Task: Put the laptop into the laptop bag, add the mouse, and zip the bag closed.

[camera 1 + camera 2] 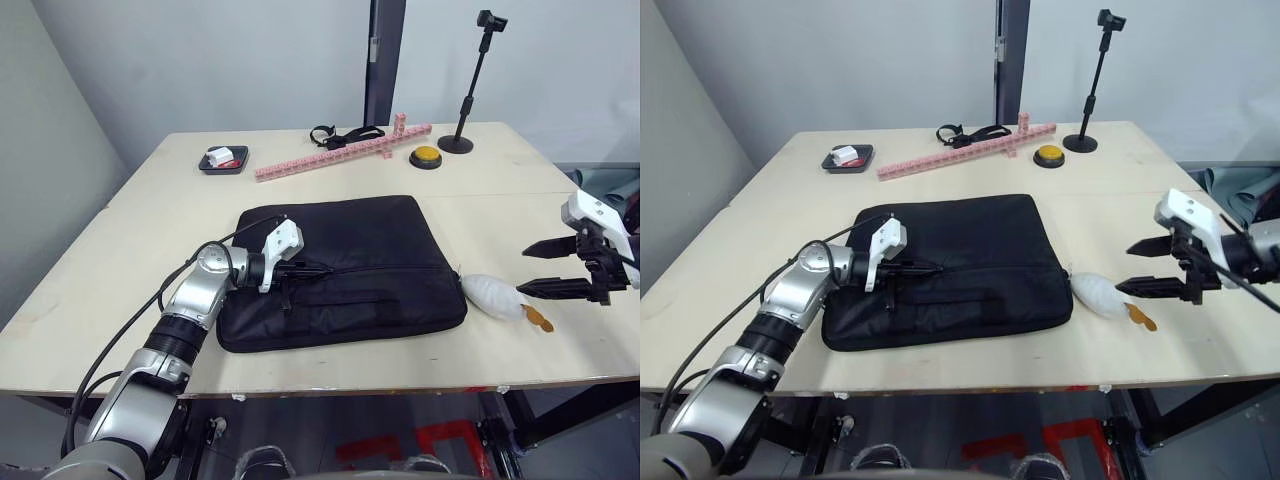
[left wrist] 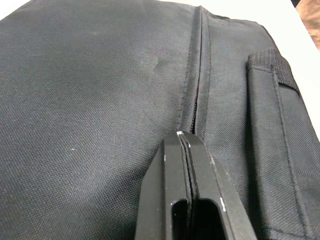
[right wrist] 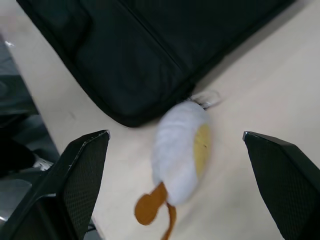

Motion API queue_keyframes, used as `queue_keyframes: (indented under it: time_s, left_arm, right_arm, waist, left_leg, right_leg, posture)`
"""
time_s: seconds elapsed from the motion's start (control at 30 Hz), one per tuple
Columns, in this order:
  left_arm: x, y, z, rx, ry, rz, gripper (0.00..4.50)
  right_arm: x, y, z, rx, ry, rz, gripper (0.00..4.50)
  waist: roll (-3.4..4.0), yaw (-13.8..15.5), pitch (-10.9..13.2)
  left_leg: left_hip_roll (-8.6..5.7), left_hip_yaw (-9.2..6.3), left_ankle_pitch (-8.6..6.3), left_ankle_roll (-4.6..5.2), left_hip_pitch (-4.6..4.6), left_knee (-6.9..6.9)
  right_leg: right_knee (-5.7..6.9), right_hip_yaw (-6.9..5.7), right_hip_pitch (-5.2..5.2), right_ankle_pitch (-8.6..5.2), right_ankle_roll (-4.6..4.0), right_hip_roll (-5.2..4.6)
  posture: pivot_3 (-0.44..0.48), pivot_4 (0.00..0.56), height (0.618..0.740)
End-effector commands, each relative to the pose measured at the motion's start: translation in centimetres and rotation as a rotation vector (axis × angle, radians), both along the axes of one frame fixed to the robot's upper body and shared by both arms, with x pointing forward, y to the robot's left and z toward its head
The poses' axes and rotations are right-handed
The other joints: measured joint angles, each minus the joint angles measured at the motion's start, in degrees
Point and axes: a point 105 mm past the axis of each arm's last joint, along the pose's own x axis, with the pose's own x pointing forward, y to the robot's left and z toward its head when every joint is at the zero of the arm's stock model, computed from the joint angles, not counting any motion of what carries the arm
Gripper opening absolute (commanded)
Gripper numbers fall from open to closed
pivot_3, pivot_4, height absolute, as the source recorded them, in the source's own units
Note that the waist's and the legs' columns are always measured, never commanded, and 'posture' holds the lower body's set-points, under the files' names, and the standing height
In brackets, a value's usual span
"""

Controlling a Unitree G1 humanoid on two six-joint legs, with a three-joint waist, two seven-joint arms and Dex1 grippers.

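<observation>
The left gripper (image 2: pixel 186 142) presses shut on the laptop bag (image 1: pixel 345 270), its pinch hidden. The right gripper (image 1: pixel 557 268) gapes wide at three o'clock

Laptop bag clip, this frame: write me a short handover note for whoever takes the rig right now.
Left tool: fingers pressed shut, resting on the laptop bag along its zipper line; whether it pinches the zipper pull cannot be told.
Right tool: open, held above the table to the right of the bag, nothing in it.
The bag lies flat mid-table. A white plush charm with an orange piece lies at the bag's right end.
Laptop and mouse: whether they are inside cannot be told.
Left: confirm contents, check the zip is fully closed.
</observation>
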Motion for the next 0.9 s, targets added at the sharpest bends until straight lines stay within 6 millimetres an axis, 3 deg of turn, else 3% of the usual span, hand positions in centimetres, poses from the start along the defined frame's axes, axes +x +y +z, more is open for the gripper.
queue_keyframes:
  time_s: [0.03, 0.1, 0.2, 0.33, 0.53, 0.8, 0.9]
  left_arm:
    - [-1.1, 1.1, -1.6, 0.036, 0.104, 0.016, 0.0]
    - [-0.9, 1.4, 0.3, -0.009, 0.081, 0.033, 0.0]
    - [-0.9, 1.9, 2.9, -0.058, 0.041, 0.059, 0.82]
    - [-1.6, 3.0, 6.4, -0.084, -0.012, 0.084, 2.23]
    - [-3.5, 7.8, 9.8, -0.003, -0.065, 0.205, 4.39]
    - [-6.3, 12.9, 11.9, 0.12, -0.08, 0.357, 4.46]
    - [-7.3, 16.6, 13.7, 0.18, -0.075, 0.468, 4.46]
  right_arm:
    - [0.5, 0.5, 1.4, 0.019, -0.031, 0.026, 4.48]
    - [1.1, 0.7, 1.7, 0.027, -0.043, 0.034, 4.48]
    - [1.9, 1.0, 2.2, 0.039, -0.059, 0.048, 4.5]
    - [2.2, 1.6, 2.3, 0.063, -0.035, 0.09, 4.5]
    - [2.8, 2.6, 2.7, 0.085, -0.042, 0.144, 4.5]
    - [2.8, 2.4, 3.6, 0.039, -0.053, 0.179, 4.5]
    - [2.7, 2.4, 5.1, 0.012, -0.089, 0.192, 4.5]
  waist:
    - [-0.01, -0.26, 0.04]
    - [-0.04, -0.44, 0.12]
    - [-0.22, -0.44, 0.5]
    - [-0.31, -0.31, 1.36]
    - [-0.33, -0.36, 1.5]
    - [-0.51, -0.16, 1.62]
    - [-0.57, -0.3, 1.68]
  left_leg:
    - [0.0, 0.02, 0.02, 0.04, -0.01, 0.0]
    - [0.03, 0.03, 0.05, 0.1, -0.04, 0.0]
    - [0.05, 0.03, 0.22, 0.35, -0.1, 0.01]
    - [0.05, 0.0, 0.25, 0.43, -0.4, 0.12]
    - [0.09, -0.1, 0.07, 0.58, -0.93, 0.52]
    - [0.12, -0.2, -0.05, 0.58, -0.98, 0.99]
    - [0.13, -0.23, -0.05, 0.59, -0.98, 1.17]
  right_leg:
    - [0.0, 0.0, -0.02, 0.0, -0.01, 0.0]
    - [0.01, 0.0, -0.07, 0.0, -0.01, 0.03]
    - [0.01, -0.04, -0.22, 0.01, -0.03, 0.05]
    - [0.18, -0.07, -0.53, 0.03, -0.09, 0.06]
    - [0.68, -0.17, -1.02, -0.15, -0.46, 0.08]
    - [1.0, -0.16, -0.99, -0.2, -0.65, 0.05]
    - [1.14, -0.14, -0.98, -0.19, -0.67, 0.06]
  posture:
    - [0.0, 0.15, 0.74]
    - [0.0, 0.15, 0.74]
    - [0.0, 0.15, 0.74]
    - [0.0, 0.15, 0.74]
    - [0.0, 0.15, 0.74]
    - [0.0, 0.15, 0.74]
    - [0.0, 0.15, 0.74]
